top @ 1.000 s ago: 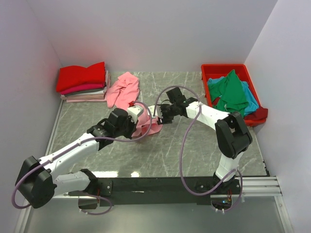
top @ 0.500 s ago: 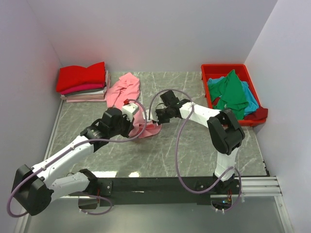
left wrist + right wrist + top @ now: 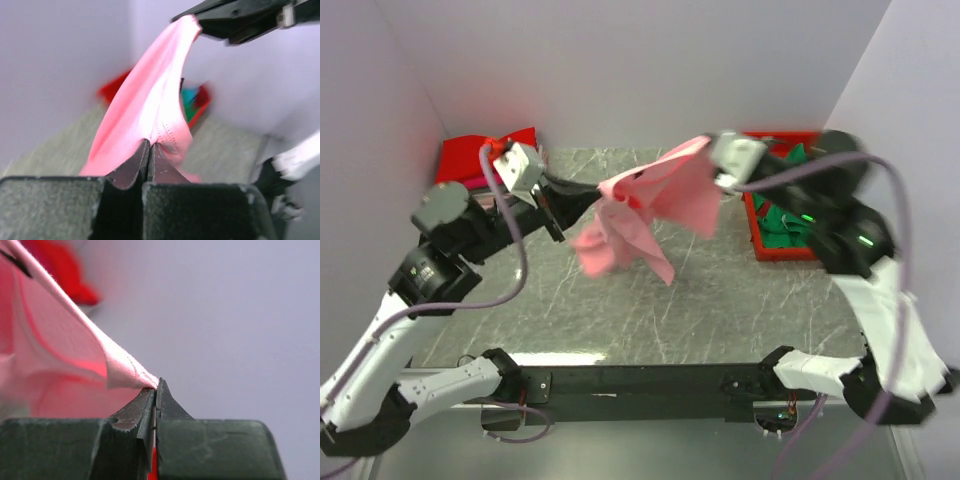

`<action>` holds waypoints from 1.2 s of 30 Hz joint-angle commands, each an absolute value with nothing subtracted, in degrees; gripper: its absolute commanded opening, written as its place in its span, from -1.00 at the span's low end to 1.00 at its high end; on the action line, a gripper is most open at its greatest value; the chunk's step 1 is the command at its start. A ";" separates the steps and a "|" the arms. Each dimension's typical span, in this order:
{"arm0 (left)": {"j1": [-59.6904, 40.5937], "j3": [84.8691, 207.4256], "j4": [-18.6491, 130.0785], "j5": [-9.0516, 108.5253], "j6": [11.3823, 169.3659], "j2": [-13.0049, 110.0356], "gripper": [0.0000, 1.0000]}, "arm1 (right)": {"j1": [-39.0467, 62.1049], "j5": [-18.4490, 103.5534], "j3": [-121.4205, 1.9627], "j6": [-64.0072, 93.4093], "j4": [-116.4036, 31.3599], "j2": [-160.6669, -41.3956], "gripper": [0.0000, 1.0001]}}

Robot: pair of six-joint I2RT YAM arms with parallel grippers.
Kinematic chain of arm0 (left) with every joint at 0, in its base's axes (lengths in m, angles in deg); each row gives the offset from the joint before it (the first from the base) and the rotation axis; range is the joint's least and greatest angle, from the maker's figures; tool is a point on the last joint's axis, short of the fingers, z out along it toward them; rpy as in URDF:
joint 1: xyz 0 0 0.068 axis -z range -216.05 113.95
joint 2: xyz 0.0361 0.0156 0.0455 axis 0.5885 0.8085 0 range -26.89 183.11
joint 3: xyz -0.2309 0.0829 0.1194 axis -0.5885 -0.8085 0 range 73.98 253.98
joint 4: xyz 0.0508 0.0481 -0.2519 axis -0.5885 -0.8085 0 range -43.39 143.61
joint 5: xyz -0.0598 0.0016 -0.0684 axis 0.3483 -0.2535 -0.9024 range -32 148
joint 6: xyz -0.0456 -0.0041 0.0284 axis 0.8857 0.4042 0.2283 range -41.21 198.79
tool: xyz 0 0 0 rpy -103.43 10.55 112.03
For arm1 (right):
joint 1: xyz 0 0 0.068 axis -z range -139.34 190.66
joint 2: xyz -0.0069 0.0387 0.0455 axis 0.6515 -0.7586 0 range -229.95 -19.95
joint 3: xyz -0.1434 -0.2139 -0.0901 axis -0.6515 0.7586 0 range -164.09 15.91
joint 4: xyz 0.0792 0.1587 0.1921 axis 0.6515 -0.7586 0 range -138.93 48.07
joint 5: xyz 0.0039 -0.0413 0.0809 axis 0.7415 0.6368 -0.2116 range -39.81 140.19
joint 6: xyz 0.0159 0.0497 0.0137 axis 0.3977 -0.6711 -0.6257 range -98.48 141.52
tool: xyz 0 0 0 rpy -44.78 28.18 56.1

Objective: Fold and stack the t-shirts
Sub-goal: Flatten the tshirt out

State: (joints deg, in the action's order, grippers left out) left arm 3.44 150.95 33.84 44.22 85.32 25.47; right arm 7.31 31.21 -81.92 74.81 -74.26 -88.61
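The left end effector and right end effector are each clamped on an edge of the pink shirt, which hangs stretched between them above the far half of the desk.

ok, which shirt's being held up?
The pink shirt, pinched by the left end effector and right end effector; others sit in the stack or the red bin.

The t-shirt hangs over the middle of the counter, stretched between the left claw at its left end and the right claw at its right end, each clamped on an edge. The stack of folded t-shirts lies in the far-left corner. The bin stands at the far right, with loose t-shirts in it.
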 commanded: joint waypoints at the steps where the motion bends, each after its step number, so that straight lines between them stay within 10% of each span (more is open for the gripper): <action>1: 9.72 161.84 34.72 33.92 88.11 33.91 -0.99 | 7.52 39.88 -88.93 67.75 -78.49 -84.65 -1.00; 8: 21.51 181.10 34.09 35.58 88.64 42.98 -0.99 | 7.70 48.42 -100.02 66.86 -78.93 -80.42 -1.00; 15: 21.61 174.53 36.31 38.92 89.35 39.21 -0.99 | 7.87 50.11 -94.85 68.10 -76.56 -79.98 -1.00; 29: 15.20 156.41 32.51 93.82 81.88 22.51 -0.99 | 4.64 37.10 -86.92 61.16 -72.78 -90.52 -1.00; 36: 14.84 172.58 41.30 90.72 67.47 27.33 -0.99 | -9.68 40.34 -93.86 60.45 -75.67 -94.30 -1.00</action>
State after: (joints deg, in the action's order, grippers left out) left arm 14.96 165.70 32.81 89.94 75.37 26.30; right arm -4.62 40.11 -87.60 62.36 -78.31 -95.85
